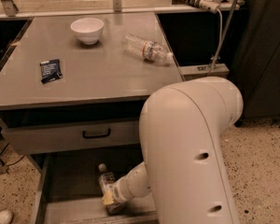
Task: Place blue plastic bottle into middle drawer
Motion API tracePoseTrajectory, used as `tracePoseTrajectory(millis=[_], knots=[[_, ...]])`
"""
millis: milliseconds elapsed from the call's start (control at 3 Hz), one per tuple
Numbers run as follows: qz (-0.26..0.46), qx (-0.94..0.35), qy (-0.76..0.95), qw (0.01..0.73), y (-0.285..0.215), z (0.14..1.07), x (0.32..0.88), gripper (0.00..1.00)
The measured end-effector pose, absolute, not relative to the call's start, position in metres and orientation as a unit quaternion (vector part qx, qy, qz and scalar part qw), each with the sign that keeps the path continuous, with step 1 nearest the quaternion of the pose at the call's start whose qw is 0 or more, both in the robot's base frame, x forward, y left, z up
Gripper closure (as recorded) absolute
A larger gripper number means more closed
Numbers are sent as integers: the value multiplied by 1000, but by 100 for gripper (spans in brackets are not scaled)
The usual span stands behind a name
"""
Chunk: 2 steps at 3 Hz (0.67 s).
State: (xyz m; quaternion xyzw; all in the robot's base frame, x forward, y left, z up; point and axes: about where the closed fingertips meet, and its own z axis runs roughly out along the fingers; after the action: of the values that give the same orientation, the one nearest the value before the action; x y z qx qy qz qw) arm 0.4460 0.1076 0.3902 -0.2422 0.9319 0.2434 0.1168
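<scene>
The robot's big white arm (191,143) is filling the near right of the view, and its slim forearm is slanting down to the left, below the front edge of the worktop (98,73). The gripper (110,200) is sitting low inside the open middle drawer (67,171), close to the drawer's near rim. It is right against the lower end of the blue plastic bottle (106,177). Whether the claw is open, closed or gripping cannot be told, as the wrist is hiding it.

The bottle is lying inside the drawer with its white cap pointing toward the back. Just above, the closed drawer front (42,139) with a black handle (96,134) is sitting under the worktop's front edge.

On the worktop, a dark packet (51,70) is lying near the left edge. Farther back, a clear crinkled bottle (146,49) is lying on its side toward the right edge. A white bowl (87,30) is standing near the far edge, left of that bottle and apart from it.
</scene>
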Motion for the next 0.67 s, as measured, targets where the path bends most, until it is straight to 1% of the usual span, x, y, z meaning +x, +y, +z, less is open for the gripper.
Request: tracePoseTrajectory(millis=[333, 667], knots=[[251, -231, 933, 111, 107, 377, 441, 100], [252, -230, 934, 110, 107, 375, 440, 82]])
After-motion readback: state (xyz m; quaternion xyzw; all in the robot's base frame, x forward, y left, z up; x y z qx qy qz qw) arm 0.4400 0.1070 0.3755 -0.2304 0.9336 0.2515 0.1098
